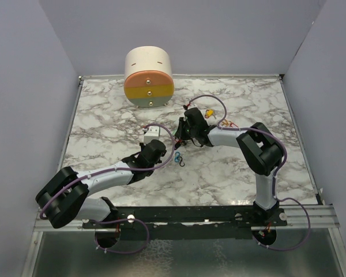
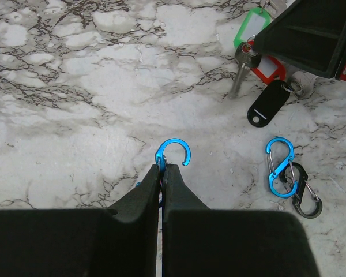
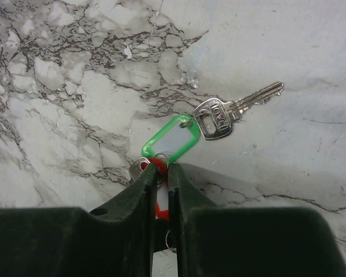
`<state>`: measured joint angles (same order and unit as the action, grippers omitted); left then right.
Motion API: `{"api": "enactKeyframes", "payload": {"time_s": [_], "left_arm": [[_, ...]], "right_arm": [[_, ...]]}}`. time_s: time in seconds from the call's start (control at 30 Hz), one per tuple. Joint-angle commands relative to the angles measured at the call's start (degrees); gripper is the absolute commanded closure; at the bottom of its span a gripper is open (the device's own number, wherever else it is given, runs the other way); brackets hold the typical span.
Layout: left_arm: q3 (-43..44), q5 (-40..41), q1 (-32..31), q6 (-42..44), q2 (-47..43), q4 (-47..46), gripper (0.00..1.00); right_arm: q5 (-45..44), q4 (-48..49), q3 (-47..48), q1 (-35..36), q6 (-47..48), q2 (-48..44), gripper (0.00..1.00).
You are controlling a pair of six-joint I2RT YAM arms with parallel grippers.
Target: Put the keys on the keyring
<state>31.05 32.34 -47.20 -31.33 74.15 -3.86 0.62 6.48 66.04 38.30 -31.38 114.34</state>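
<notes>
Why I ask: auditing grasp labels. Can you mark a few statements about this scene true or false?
The left tool pinches a blue hook. True.
The right tool is open. False: it is shut on a red tag.
A silver key is joined to the green tag. True.
The blue clip lies apart from the black clip. False: they overlap.

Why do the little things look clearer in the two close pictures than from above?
Top external: evenly lit, but the loose clips are tiny specks. Left wrist: the held blue clip is crisp, with soft shadows. Right wrist: the silver key is sharp, glinting slightly.
</notes>
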Motion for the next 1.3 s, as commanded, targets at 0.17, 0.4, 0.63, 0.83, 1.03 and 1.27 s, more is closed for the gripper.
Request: {"api": "enactKeyframes", "payload": {"time_s": [0.17, 0.4, 0.63, 0.83, 1.03, 1.27], "left_arm": [[-0.3, -0.9, 0.3, -0.2, -1.1, -0.9, 1.00], [0.5, -1.2, 0.3, -0.2, -0.8, -0.7, 1.00], [2.8, -2.4, 0.3, 0.2, 0.4, -0.8, 1.00], [6.4, -3.9, 0.3, 1.1, 2.4, -0.9, 1.00], [10.8, -5.9, 0.3, 2.4, 4.7, -0.7, 1.00], [14.5, -8.2, 0.4, 4.2, 7.3, -0.9, 1.00]], "right_arm": [[-2.4, 1.4, -2.0, -0.1, -0.3, 0.1, 0.99], [-4.5, 10.1, -8.7, 0.0, 6.7, -6.9, 0.99], [-3.3, 22.2, -19.1, 0.0, 14.6, -16.2, 0.99], [0.2, 30.3, -25.6, 0.0, 18.7, -21.8, 0.99], [6.9, 35.2, -30.5, 0.0, 23.4, -26.1, 0.99], [13.7, 39.2, -34.4, 0.0, 27.4, -29.8, 0.99]]}}
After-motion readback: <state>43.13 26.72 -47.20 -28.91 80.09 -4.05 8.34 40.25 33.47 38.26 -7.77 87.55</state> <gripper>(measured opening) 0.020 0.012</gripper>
